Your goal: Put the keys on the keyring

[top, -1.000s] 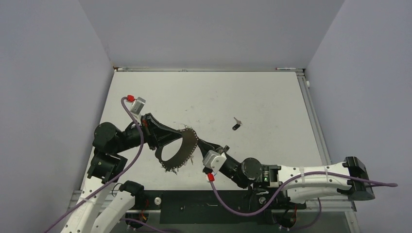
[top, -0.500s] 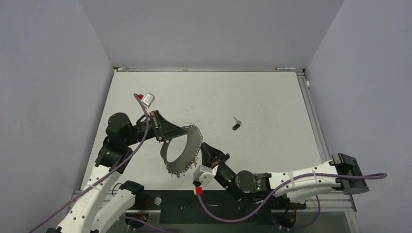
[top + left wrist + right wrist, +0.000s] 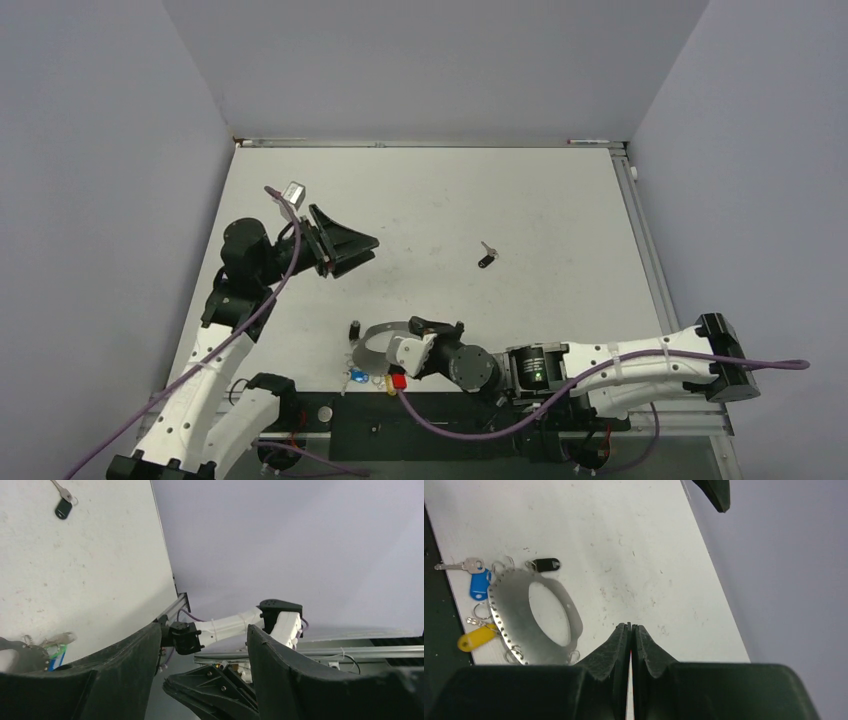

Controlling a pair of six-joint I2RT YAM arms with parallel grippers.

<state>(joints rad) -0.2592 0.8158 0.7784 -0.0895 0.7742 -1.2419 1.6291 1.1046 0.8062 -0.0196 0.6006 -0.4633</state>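
The keyring is a flat grey metal band with holes along its rim. It lies on the table by the front edge, also visible in the overhead view as the keyring. Keys hang from it on small rings: a blue-tagged one, a yellow-tagged one and a black one. A separate black key lies further back, right of centre. My right gripper is shut just right of the ring, with nothing seen in it. Raised over the left of the table, my left gripper is open and empty.
The table's front edge and the dark base rail lie just in front of the ring. Grey walls close in the left, back and right sides. The right arm stretches along the front edge.
Both grippers held the ring up between them earlier. The left gripper has opened and moved toward the back of the table. The ring has come down to the front edge, and the right gripper has swung down beside it.
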